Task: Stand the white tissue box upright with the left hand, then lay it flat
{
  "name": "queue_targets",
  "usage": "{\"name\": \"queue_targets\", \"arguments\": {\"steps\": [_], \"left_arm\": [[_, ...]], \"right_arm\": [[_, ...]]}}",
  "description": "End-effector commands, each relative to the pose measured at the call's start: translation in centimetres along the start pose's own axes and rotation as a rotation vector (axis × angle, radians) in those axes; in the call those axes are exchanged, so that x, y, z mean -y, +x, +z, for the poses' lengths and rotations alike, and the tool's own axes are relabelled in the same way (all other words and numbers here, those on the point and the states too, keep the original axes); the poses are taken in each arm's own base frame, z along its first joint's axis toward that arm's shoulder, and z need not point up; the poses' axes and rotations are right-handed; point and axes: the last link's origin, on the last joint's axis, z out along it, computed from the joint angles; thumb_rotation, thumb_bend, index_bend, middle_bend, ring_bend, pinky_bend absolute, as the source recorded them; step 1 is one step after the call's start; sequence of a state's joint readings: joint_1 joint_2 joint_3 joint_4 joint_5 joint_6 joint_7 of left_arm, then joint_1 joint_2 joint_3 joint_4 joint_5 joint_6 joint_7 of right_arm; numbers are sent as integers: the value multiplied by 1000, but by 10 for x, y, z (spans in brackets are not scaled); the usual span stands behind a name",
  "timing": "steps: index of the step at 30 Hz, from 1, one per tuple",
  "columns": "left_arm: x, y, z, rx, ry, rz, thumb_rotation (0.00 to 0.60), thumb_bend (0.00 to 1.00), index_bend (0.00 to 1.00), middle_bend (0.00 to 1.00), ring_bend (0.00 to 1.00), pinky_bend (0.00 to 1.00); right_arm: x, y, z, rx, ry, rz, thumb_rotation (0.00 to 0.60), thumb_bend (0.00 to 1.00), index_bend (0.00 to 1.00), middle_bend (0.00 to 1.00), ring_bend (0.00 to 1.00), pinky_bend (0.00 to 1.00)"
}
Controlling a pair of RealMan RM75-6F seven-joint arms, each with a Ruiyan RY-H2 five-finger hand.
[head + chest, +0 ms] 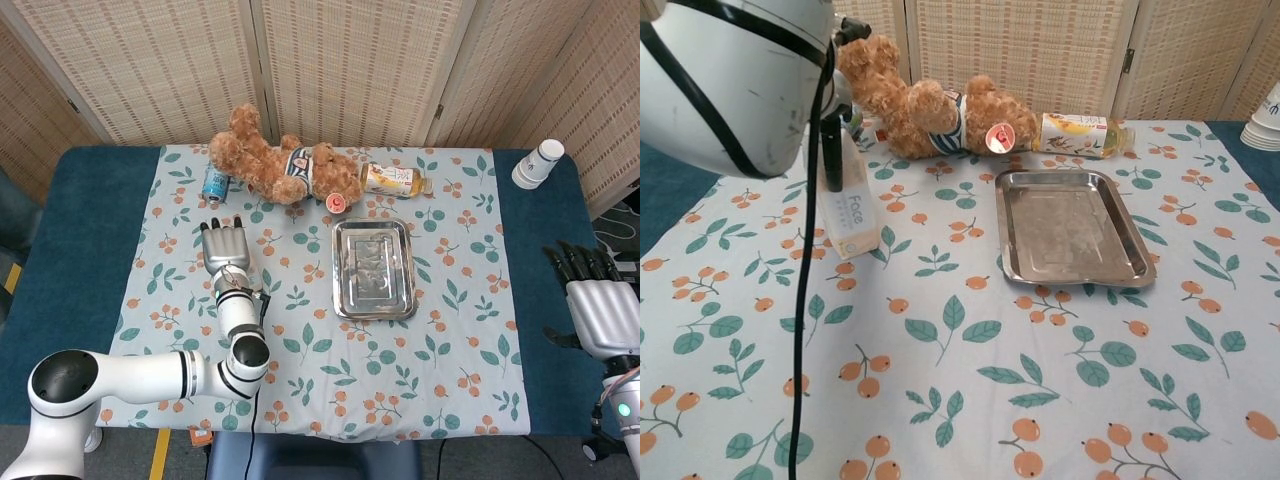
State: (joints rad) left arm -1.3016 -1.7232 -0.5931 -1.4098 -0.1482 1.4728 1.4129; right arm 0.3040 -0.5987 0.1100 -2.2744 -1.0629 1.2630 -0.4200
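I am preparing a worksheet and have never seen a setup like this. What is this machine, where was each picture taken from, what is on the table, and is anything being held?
It is a two-armed robot with human-like hands. One picture looks down from its head, the other looks forward from its chest. The left hand holds a white tissue box standing upright. The right hand is open at the table's edge, holding nothing. On the cloth lie a teddy bear, a metal tray, a bottle and a can. A cup stands in the far corner.
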Motion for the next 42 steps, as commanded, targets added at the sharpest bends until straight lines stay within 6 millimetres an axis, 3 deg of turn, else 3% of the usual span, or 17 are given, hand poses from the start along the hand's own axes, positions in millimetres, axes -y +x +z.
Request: {"name": "queue_targets", "arguments": {"steps": [1, 15, 22, 29, 38, 42], "left_arm": [[1, -2, 0, -6, 2, 10, 600, 180, 164, 358, 105, 141], [0, 9, -7, -70, -52, -14, 600, 231, 342, 481, 219, 194], [8, 21, -13, -106, -179, -229, 600, 233, 354, 500, 234, 192], [41, 11, -13, -111, -429, -665, 600, 220, 381, 533, 226, 163], [89, -18, -1, -208, -574, -971, 600, 210, 404, 556, 247, 184], [101, -35, 4, -298, -577, -1072, 600, 208, 411, 562, 254, 170]], "right_arm": [[0, 0, 0, 2, -1, 0, 600, 122, 72, 2, 0, 0], [0, -2, 2, 13, -6, -1, 600, 121, 72, 2, 0, 0], [-1, -3, 3, 17, -11, -3, 600, 122, 72, 2, 0, 0], [-3, -1, 5, 10, -23, 6, 600, 122, 72, 2, 0, 0], [-3, -5, 7, 29, -26, 4, 600, 122, 72, 2, 0, 0], [-2, -7, 8, 41, -24, 0, 600, 122, 72, 2, 0, 0]]}}
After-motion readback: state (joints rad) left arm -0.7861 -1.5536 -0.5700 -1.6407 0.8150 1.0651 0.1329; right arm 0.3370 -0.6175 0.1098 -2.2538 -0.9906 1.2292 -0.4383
